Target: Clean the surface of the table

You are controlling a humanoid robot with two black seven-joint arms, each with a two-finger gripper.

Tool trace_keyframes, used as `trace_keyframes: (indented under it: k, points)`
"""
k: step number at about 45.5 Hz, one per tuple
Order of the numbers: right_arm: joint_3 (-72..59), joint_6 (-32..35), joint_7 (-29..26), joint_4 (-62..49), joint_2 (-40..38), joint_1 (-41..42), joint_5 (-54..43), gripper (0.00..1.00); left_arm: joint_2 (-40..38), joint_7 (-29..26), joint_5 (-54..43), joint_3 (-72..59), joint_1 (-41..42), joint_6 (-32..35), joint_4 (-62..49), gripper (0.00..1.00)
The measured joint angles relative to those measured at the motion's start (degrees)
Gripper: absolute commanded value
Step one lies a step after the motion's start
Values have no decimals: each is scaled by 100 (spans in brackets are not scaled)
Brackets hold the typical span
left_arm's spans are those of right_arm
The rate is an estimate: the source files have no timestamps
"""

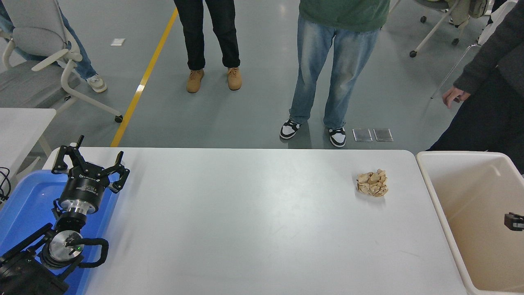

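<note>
The table surface [245, 217] is a wide white top that fills the lower picture. A crumpled tan paper ball [372, 183] lies on it at the far right. My left gripper [92, 160] is parked at the lower left over a blue tray [24, 205], open and empty. Of my right gripper [514, 221] only a small black tip shows at the right edge, above the beige bin [428, 176]. It is well to the right of the paper ball and nearer to me.
The beige bin stands against the table's right end; its visible inside shows nothing. Several people stand on the far side, one with a hand [453, 96] at the right. A grey chair [37, 49] and a small white table [20, 123] are at the left.
</note>
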Motion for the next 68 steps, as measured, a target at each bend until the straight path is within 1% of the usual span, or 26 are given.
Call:
trace_keyframes:
  k: [6,17,28,34,42,49,56,62,68]
  points:
    - [11,0,-4,-1,-3,39,1,98,0,0,0,0,0,0,0,99]
    - [44,0,1,-18,-36,85,56,98,0,0,0,0,0,0,0,99]
    - [85,3,-11,62,-87,214,402,98,1,0,0,0,0,0,0,99]
    - [343,-15,-21,421,-299,365,499,98,1,0,0,0,0,0,0,99]
    - [847,-27,-28,1248,-836,549,546,98,1,0,1,0,0,0,0,99]
    - [1546,-57,-29,2065,-1359,643,553,98,1,0,0,0,0,0,0,99]
    - [2780,-94,-31,3089,-1891,561,596,98,1,0,1,0,0,0,0,99]
    - [4008,-104,-32,3847,-2135,288,634,98,1,0,0,1,0,0,0,99]
    - [5115,-102,-31,4442,-2193,-17,716,99,1,0,0,1,0,0,-1,99]
